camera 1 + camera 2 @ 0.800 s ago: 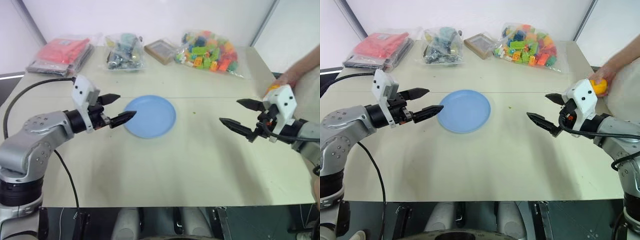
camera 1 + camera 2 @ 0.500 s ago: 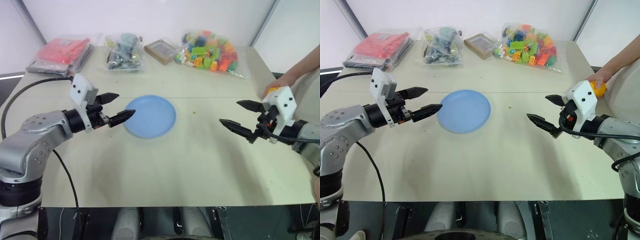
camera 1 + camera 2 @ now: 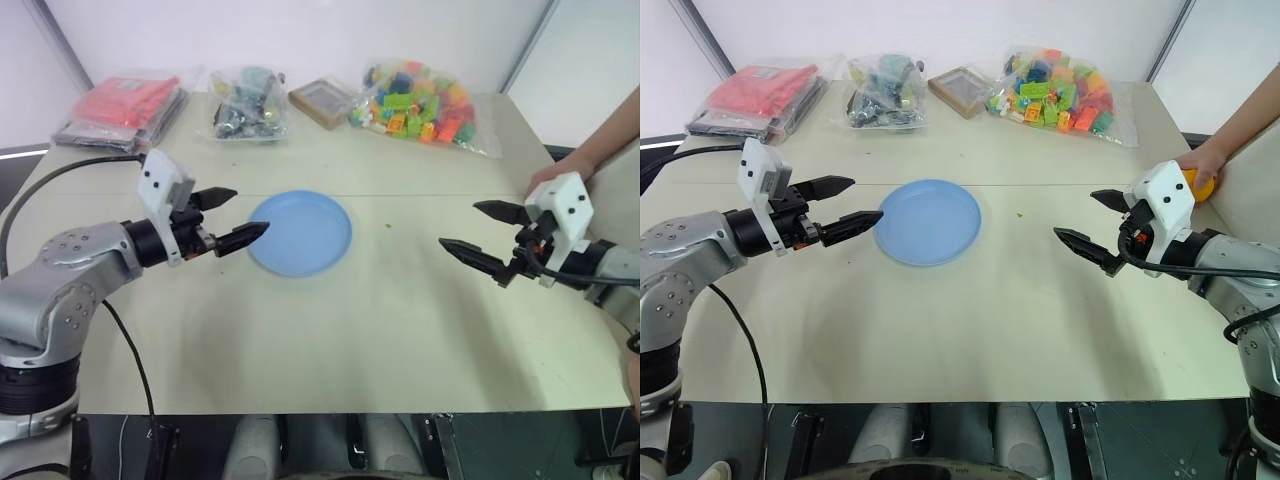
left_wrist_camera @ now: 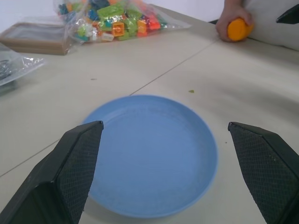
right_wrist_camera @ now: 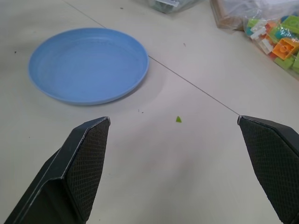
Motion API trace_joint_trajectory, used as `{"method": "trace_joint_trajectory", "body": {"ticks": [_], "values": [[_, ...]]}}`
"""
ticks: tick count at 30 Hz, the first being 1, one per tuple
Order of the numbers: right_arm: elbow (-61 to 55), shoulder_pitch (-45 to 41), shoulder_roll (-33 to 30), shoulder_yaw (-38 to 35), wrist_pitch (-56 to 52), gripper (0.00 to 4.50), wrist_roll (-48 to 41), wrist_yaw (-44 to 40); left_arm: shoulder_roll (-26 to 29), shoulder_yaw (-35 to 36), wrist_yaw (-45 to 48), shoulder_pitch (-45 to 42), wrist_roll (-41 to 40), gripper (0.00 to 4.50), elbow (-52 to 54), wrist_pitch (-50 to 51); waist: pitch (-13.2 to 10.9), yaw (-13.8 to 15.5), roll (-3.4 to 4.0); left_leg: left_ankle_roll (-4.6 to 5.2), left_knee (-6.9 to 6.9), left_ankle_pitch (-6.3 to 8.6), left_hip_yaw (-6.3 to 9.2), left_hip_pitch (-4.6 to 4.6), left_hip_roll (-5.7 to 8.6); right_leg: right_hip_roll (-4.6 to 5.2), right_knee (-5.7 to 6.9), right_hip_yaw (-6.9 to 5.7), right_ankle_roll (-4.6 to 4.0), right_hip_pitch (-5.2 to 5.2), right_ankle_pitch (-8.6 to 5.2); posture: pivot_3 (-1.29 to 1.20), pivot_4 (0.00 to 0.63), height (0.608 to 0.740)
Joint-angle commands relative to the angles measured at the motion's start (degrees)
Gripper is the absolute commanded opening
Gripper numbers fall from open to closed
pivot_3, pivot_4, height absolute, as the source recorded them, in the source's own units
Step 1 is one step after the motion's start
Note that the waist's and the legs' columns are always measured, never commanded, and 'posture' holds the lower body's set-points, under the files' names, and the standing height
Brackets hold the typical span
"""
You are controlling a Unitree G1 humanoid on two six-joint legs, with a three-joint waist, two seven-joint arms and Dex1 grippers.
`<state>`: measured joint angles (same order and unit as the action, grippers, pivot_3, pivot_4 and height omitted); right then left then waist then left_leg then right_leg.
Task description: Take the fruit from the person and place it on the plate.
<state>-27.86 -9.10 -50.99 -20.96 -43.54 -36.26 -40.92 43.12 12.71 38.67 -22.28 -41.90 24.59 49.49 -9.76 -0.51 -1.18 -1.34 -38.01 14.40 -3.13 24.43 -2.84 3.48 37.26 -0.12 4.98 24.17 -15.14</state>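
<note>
- The fruit sits at the far right edge of the surface, under the person's hand, which covers its top. Only an orange part shows beyond the right hand's white housing.
- The right hand hovers over the surface with its fingers spread wide and nothing between them. It points toward the plate, so the fruit lies behind it and to its outer side, close to the wrist.
- The left hand hovers just beside the plate's left rim, fingers also wide and empty. The whole plate and half the surface lie between it and the fruit.
- Judgement: the right arm is clearly the nearer one. Even so, the coming grasp is the left hand's, while the right hand stays still.
- The fruit's shape is mostly hidden; in the left wrist view it looks roughly round, so no long axis can be given with confidence.
- The plate lies empty, left of centre, well apart from the fruit.
</note>
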Motion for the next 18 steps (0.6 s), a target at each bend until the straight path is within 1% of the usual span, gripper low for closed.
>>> {"method": "trace_joint_trajectory", "body": {"ticks": [1, 18], "values": [[-1.8, -0.7, -1.3, -1.8, 0.0, 4.46, -0.6, 0.0, 0.5, 0.7, 0.5, -0.7, -0.2, 4.50, 0.4, -1.3, 0.0, 0.0, 0.00, 0.00, 0.00, 0.00, 0.00, 0.00, 0.00, 0.00, 0.00, 0.00, 0.00, 0.00, 0.00, 0.00, 0.150, 0.731], [-2.4, -0.3, -2.0, -2.4, -0.7, 4.46, -0.8, 0.1, -0.3, -0.5, 0.8, -0.8, 0.1, 4.50, 0.2, -2.3, 0.0, 0.0, 0.00, 0.00, 0.00, 0.00, 0.00, 0.00, 0.00, 0.00, 0.00, 0.00, 0.00, 0.00, 0.00, 0.00, 0.150, 0.731]]}}
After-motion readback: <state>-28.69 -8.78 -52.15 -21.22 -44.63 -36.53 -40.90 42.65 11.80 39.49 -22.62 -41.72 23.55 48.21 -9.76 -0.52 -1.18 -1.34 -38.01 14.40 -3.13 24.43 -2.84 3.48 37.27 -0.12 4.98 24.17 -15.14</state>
